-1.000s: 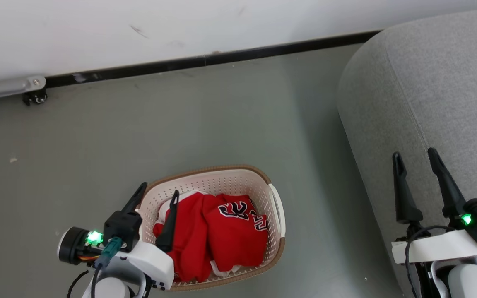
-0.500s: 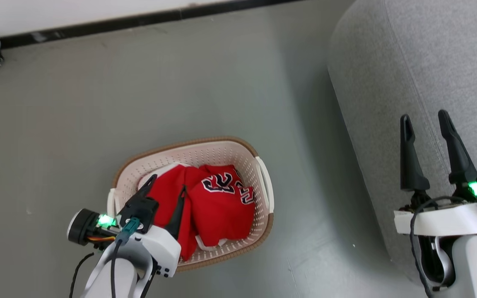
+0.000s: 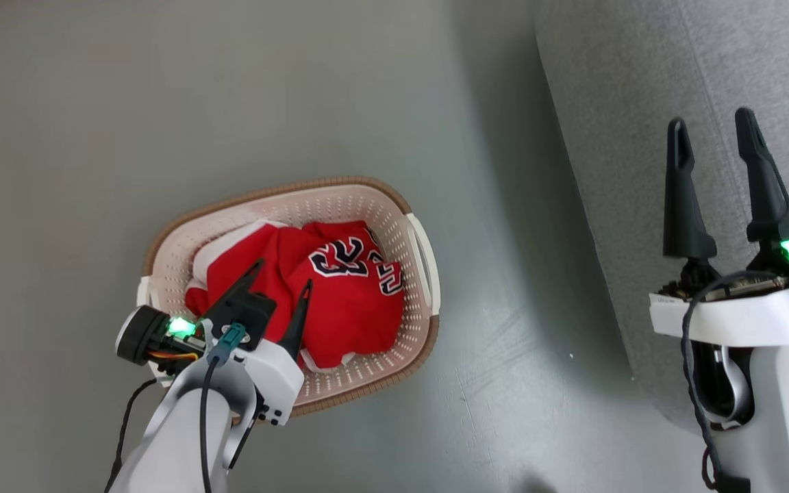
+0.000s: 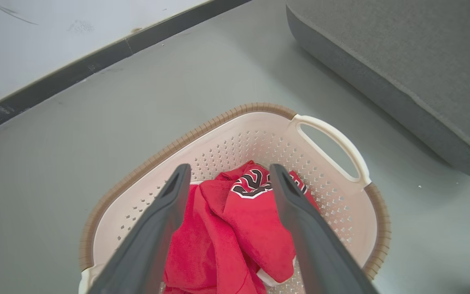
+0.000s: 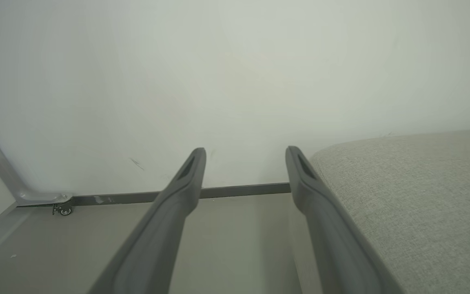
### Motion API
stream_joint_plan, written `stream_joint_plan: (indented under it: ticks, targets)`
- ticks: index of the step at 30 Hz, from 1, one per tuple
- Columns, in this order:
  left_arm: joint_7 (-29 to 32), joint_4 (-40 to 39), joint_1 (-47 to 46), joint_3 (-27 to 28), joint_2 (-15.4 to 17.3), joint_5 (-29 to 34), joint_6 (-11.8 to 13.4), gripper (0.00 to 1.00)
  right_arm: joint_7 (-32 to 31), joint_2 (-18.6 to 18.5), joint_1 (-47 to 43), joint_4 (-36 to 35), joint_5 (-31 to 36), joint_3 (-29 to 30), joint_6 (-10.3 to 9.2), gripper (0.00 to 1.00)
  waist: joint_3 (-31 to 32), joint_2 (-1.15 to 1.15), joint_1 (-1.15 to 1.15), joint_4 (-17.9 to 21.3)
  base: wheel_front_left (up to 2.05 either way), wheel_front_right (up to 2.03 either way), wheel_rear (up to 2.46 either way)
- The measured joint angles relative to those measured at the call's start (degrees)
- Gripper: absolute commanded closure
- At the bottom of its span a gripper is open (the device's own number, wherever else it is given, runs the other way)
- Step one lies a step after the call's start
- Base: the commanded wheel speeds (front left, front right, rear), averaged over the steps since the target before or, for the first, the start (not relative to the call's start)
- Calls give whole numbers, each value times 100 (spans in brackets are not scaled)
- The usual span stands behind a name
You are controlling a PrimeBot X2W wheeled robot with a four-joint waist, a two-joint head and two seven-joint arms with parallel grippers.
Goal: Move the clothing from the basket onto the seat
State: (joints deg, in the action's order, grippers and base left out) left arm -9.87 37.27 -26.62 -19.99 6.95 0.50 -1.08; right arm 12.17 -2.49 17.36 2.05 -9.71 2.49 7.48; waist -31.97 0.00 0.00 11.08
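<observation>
- Clothing (image 3: 340, 308): a red heap with white trim, lying in the basket (image 3: 285, 188) on the floor (image 3: 504, 308). It is bunched toward the side nearest me, and none of it is on the seat (image 3: 641, 82) yet.
- Left gripper (image 3: 284, 271): spread wide and empty, poised over the near part of the heap. In the wrist view the red cloth sits right between its two prongs. I cannot tell whether the tips touch the fabric.
- Step in hand, as I read it: reach down and pinch. I would sink both tips into a thick fold, stay off the basket's perforated side, and close fully. Then I would lift straight up so the basket neither drags nor tips.
- Risk: the garments look tangled, and a shallow pinch may catch only the trim and slip.
- Writing: black numerals (image 3: 340, 253) edged in white on the top fold, upside down from the head camera. They look like a 23. A second patch is creased beyond reading, and no brand tag is legible.
- Right gripper (image 3: 709, 120): also spread wide and holding nothing, over the seat's edge and well apart from the basket.
- Seat: a grey woven cushion to my right of the basket, with bare floor between them.
- Farthest: a pale wall (image 5: 235, 81) and a dark skirting strip (image 5: 239, 190).
</observation>
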Motion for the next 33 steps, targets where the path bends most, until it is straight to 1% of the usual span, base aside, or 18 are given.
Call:
stream_joint_plan:
  ticks: [13,24,33]
  targets:
    - [-74,605,-597,-119,-12,177,0,0,46,-5,720,-69,-54,-155,0,0,-782,0,0,135,0,0,0]
    - [-75,1060,-1094,-183,83,337,0,0,102,-16,1237,-119,-120,-305,0,0,-1291,0,0,245,0,0,0]
    - [-73,1399,-1420,-237,203,479,5,0,153,-21,1375,-69,-242,-341,0,0,-1618,0,0,356,0,0,0]
